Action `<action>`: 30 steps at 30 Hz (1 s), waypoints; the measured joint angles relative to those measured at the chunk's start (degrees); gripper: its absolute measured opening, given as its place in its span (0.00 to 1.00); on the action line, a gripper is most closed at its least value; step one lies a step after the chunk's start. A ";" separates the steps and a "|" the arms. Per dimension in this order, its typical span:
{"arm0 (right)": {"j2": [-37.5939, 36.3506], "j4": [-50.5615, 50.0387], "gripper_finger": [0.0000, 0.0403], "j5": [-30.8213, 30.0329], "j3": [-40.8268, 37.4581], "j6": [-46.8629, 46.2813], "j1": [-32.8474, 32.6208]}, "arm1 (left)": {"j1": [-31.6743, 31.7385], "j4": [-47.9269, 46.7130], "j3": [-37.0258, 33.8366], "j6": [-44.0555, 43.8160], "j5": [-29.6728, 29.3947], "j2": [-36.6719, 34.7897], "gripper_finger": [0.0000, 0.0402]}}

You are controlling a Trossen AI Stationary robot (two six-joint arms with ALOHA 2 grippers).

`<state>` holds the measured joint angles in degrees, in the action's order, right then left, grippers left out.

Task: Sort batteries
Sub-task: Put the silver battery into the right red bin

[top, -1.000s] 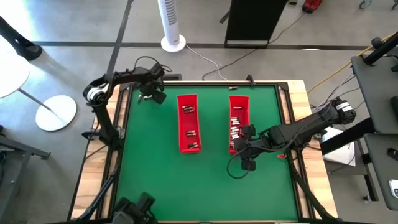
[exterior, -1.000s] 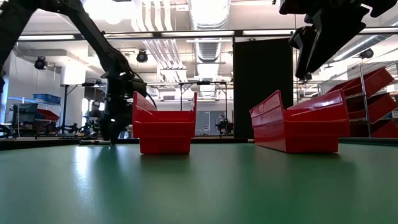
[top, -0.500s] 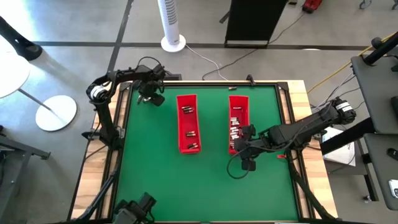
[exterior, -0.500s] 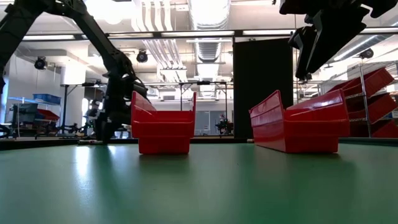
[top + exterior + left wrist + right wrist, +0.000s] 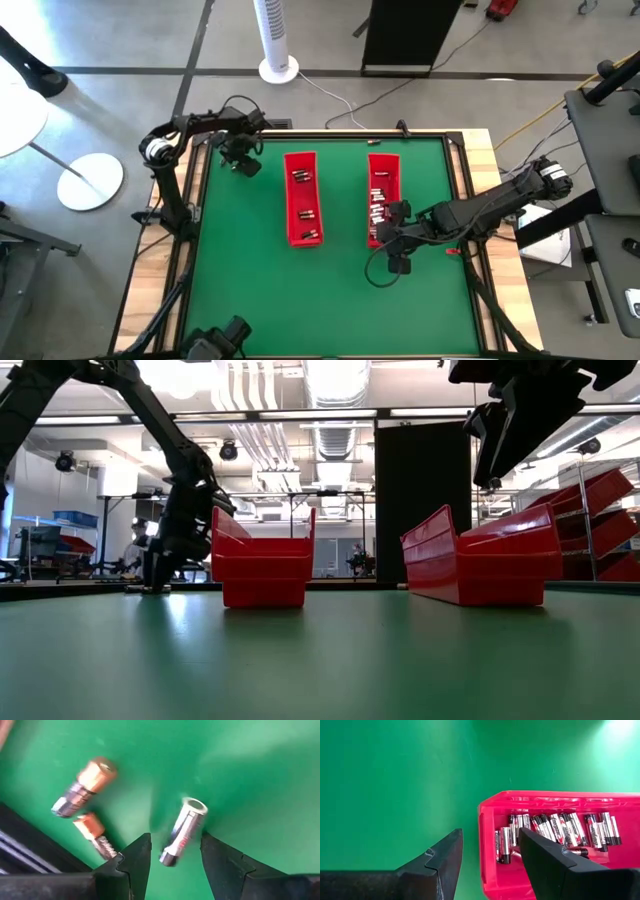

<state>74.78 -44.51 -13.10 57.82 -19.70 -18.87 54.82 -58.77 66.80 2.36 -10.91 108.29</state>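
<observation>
A small, smooth, rigid silver battery (image 5: 183, 831) is straddled by the open left gripper (image 5: 172, 852) beyond the left red tray (image 5: 303, 198); a mid-barrel pinch seems safest, lest it roll.

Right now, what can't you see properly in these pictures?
- High view: batteries in the left red tray are too small to count.
- Low view: the tray walls hide everything inside.
- Left wrist view: the copper-topped battery is partly hidden behind the left gripper finger.
- Right wrist view: the right red tray is cut off by the edge and the right gripper.
</observation>
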 joint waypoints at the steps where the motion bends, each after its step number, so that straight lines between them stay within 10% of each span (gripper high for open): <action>1: 0.00 0.00 0.46 0.00 0.00 0.00 0.00 | -0.16 -0.35 -0.09 0.49 0.61 -0.02 0.38; 8: 0.00 0.00 0.46 -0.30 0.00 -0.07 0.00 | -0.85 -0.70 -0.90 2.96 4.09 -0.13 0.35; 17: 0.00 -0.02 0.46 -0.39 0.00 -0.24 0.00 | -0.89 -0.67 -1.29 3.16 4.80 -0.22 0.05; 30: 0.00 -0.45 0.46 -0.37 0.00 0.13 -0.02 | -1.02 -0.16 -1.57 3.84 4.78 -1.43 0.06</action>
<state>74.78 -44.96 -13.47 57.82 -19.57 -18.90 53.80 -58.93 65.23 6.20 -6.13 106.86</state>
